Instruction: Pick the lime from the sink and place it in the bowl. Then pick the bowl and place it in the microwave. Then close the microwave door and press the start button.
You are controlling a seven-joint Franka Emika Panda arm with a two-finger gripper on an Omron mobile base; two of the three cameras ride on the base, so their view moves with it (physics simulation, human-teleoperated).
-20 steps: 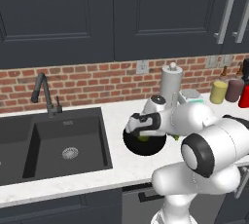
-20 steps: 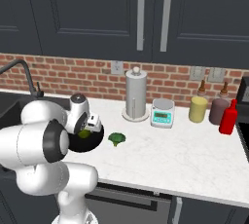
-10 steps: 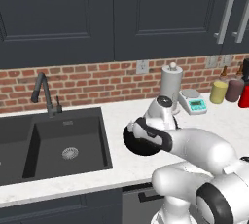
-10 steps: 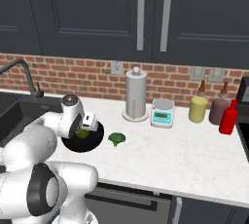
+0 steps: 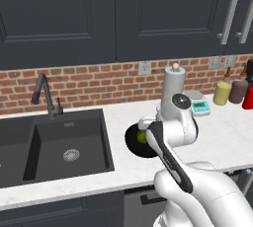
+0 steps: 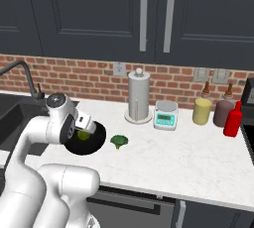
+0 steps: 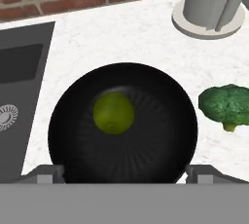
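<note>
The yellow-green lime [image 7: 114, 112] lies inside the glossy black bowl [image 7: 146, 155], a little left of its middle. The bowl [image 5: 131, 143] stands on the white counter just right of the dark sink [image 5: 69, 144]. My gripper [image 7: 125, 174] hovers directly over the bowl, open, with one fingertip [image 7: 46, 173] past each side of the rim and nothing between them. From the right base view the hand [image 6: 84, 124] hangs over the lime [image 6: 84, 135] and the bowl [image 6: 94, 142]. The microwave and its door are out of view.
A broccoli floret [image 6: 119, 141] lies just right of the bowl. A paper towel holder [image 6: 139, 95], a small scale [image 6: 165, 114] and bottles [image 6: 233, 119] stand along the brick wall. The faucet [image 5: 44, 93] rises behind the sink.
The arm's elbow has swung down and toward the cameras. The hand stays over the bowl, open, and the lime has not moved.
</note>
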